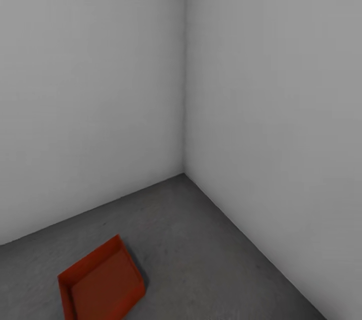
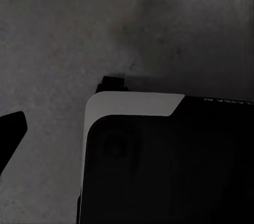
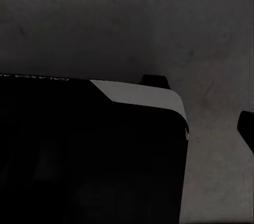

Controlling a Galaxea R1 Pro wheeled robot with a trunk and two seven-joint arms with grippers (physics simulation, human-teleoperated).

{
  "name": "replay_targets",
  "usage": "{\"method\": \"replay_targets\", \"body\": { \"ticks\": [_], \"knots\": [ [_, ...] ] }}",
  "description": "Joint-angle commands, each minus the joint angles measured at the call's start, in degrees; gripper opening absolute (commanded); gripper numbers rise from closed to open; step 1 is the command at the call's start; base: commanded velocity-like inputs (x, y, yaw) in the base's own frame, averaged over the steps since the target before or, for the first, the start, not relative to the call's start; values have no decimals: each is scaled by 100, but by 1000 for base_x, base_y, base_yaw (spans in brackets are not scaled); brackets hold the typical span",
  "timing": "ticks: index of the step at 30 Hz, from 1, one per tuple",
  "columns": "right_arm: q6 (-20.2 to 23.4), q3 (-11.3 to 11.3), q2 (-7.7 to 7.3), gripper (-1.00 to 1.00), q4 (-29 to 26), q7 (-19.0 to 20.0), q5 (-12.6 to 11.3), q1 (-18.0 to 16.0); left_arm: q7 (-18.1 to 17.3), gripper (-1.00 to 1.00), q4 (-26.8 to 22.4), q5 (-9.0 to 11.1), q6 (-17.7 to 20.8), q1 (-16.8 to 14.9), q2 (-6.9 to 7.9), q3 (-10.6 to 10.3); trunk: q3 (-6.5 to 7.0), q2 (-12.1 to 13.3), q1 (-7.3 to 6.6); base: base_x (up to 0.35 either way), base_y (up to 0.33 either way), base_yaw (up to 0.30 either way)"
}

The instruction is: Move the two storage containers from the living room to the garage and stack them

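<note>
Only one orange-red storage container [image 1: 103, 282] is seen, set open side up on the dark concrete floor [image 1: 201, 249] of the garage, near the corner where two plain grey-white walls [image 1: 90, 88] meet. Whether either gripper is wide or closed cannot be told from the wrist views, where a dark robot body [image 2: 169, 166] is shown over the floor.

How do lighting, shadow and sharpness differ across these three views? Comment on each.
Head view: even, soft light, no glare; the red bin throws a faint shadow on the grey floor. Left wrist view: dim, mottled floor, dark shadow beside the robot's body. Right wrist view: darker still, slightly soft.
</note>
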Motion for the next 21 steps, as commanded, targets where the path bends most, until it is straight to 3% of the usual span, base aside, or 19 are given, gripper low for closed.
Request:
{"method": "replay_targets", "body": {
  "ticks": [1,21],
  "knots": [
    [-29,48,5,100,14,-5,-58,-6,-24,100,1,56,-4,-2,5,-18,-6,-4,0,0,0,-238],
    [-33,48,5,100,14,-5,-58,-6,-38,100,-8,56,-13,-2,-14,-21,-6,-4,0,0,0,-238]
  ]
}}
